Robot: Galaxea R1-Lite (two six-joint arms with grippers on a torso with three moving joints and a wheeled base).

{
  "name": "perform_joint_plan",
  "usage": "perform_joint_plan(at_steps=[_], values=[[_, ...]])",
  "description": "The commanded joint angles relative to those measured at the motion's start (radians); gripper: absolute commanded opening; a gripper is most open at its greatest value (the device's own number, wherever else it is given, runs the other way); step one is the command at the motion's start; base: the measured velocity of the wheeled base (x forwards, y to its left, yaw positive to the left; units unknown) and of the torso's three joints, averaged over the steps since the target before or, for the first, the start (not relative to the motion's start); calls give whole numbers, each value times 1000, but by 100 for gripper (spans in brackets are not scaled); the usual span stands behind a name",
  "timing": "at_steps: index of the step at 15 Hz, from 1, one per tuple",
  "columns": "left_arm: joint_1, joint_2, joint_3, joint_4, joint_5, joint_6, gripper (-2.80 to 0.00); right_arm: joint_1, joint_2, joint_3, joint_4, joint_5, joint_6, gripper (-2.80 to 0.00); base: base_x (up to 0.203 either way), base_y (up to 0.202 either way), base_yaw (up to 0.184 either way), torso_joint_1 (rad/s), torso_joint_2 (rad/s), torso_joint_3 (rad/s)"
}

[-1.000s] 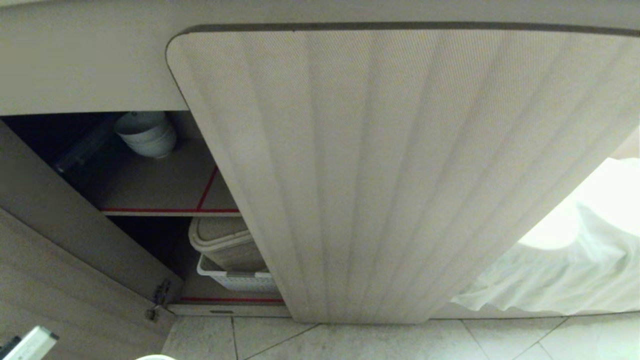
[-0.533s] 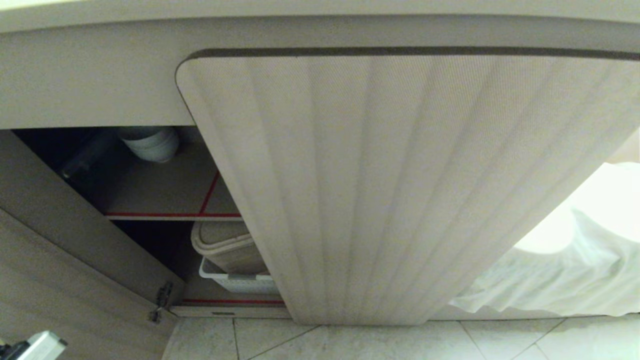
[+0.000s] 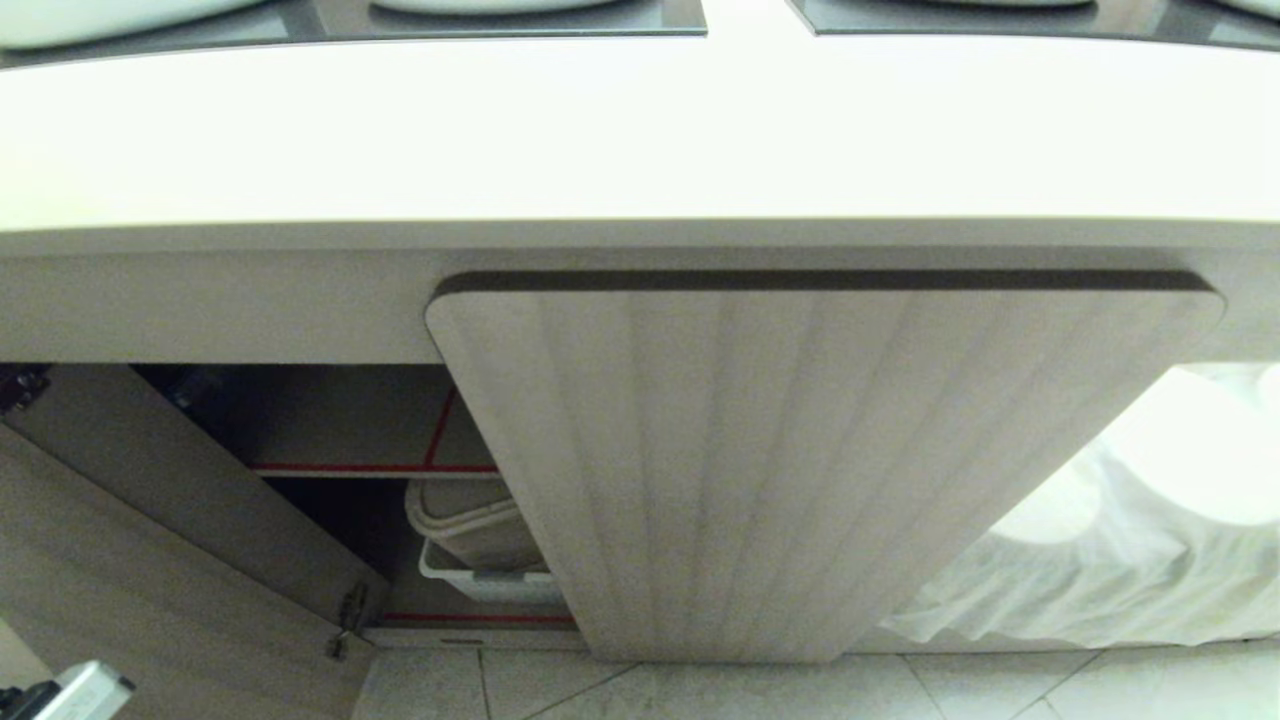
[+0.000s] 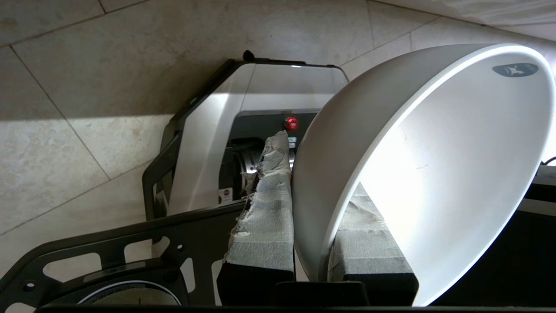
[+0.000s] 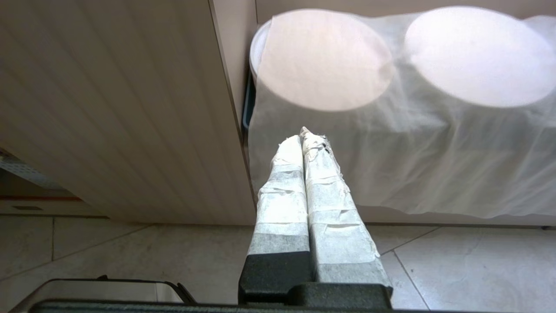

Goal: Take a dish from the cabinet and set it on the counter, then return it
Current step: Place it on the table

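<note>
Head view: I see the counter (image 3: 640,130) across the top, cream, with black glass panels (image 3: 520,18) at its far edge; below it the cabinet (image 3: 200,300) with one ribbed door (image 3: 800,460) hanging in front and the left door (image 3: 120,560) swung wide, hinge (image 3: 350,615) at its lower corner; inside, a shelf (image 3: 350,468) edged in red tape, a beige lidded bin (image 3: 470,520) in a white basket (image 3: 490,582) under it; white cloth (image 3: 1100,560) at the cabinet's right end; tiled floor (image 3: 800,690) along the bottom; only a sliver of my left arm (image 3: 70,692) shows at the lower left corner, dish not visible here.

Left wrist view: my left gripper (image 4: 310,195) pinches the dish (image 4: 434,174) by its rim; one taped finger (image 4: 269,208) sits on the outside wall, the other inside the bowl; dish is tipped on edge, hollow facing the camera, a small grey mark near the rim; it hangs over the floor and my own base (image 4: 217,143), red button (image 4: 291,123) on it; dish is clear of cabinet and counter.

Right wrist view: my right gripper (image 5: 304,139) has both taped fingers pressed together, holding nothing; it points at the cloth-covered round shapes (image 5: 325,61) just beside the ribbed door's edge.
</note>
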State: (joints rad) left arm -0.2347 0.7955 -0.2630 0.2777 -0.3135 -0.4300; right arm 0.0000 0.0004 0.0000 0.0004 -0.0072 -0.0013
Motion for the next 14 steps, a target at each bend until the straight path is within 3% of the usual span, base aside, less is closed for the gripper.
perform_joint_plan(at_steps=[1,14], values=[[0,2,1,1,-1,-2,-280,2,0,0,0,0,0,-280,0,0,0,172,-459,-288],[0,4,5,1,5,-3,-280,1,0,0,0,0,0,-280,0,0,0,218,-497,-281]])
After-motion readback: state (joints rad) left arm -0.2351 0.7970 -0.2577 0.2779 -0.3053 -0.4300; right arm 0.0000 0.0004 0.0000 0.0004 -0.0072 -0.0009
